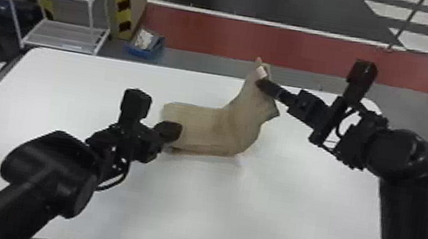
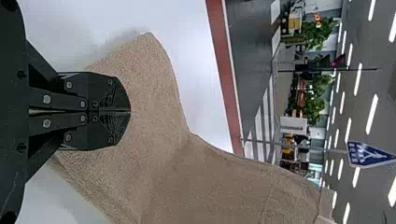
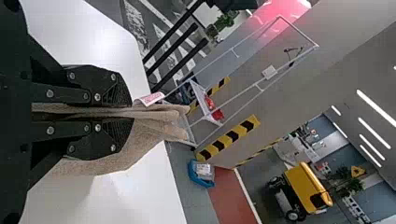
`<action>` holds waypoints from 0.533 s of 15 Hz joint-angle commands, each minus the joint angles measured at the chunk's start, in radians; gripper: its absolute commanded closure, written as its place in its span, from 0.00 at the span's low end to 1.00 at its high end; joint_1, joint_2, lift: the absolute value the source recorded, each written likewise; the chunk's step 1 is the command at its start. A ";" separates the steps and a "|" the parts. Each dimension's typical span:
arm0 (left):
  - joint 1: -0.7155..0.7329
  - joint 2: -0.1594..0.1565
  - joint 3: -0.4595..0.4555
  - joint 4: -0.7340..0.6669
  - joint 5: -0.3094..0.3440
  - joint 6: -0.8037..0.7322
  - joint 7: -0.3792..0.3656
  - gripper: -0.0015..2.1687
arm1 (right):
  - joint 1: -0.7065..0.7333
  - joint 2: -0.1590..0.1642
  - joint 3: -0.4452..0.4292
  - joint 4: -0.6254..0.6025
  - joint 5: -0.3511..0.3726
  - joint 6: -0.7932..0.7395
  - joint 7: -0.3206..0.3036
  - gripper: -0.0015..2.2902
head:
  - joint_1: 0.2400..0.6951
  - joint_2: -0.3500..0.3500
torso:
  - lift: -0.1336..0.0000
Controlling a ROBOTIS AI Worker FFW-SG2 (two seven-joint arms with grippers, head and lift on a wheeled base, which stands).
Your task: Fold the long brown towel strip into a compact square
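The brown towel strip (image 1: 207,128) lies on the white table, its right end lifted off the surface. My right gripper (image 1: 265,83) holds that raised end near a small white tag; in the right wrist view the right gripper (image 3: 131,112) is shut on gathered layers of the towel (image 3: 159,119). At the towel's left part stands my left gripper (image 1: 174,133). In the left wrist view the left gripper (image 2: 130,112) has its fingertips together over the towel (image 2: 154,84), with no fold of cloth visible between them.
The white table (image 1: 91,200) extends around the towel on all sides. Behind it on the left stand a white wire shelf (image 1: 63,36) and a blue bin (image 1: 145,48) on the floor.
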 commanded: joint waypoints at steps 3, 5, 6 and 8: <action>-0.001 -0.017 -0.013 0.010 0.007 -0.002 -0.007 0.72 | -0.032 0.028 0.029 0.016 0.018 -0.003 -0.003 0.45 | 0.95 0.41 | 0.10; -0.001 -0.025 -0.022 0.010 0.007 -0.002 -0.007 0.72 | -0.032 0.036 0.045 0.025 0.012 -0.003 -0.017 0.45 | 0.95 0.41 | 0.10; -0.001 -0.028 -0.022 0.010 0.007 -0.005 -0.007 0.72 | -0.029 0.036 0.064 0.026 0.017 -0.006 -0.021 0.45 | 0.95 0.41 | 0.10; -0.003 -0.029 -0.022 0.010 0.009 -0.014 -0.010 0.72 | -0.028 0.038 0.102 0.063 0.021 -0.043 -0.021 0.45 | 0.96 0.42 | 0.10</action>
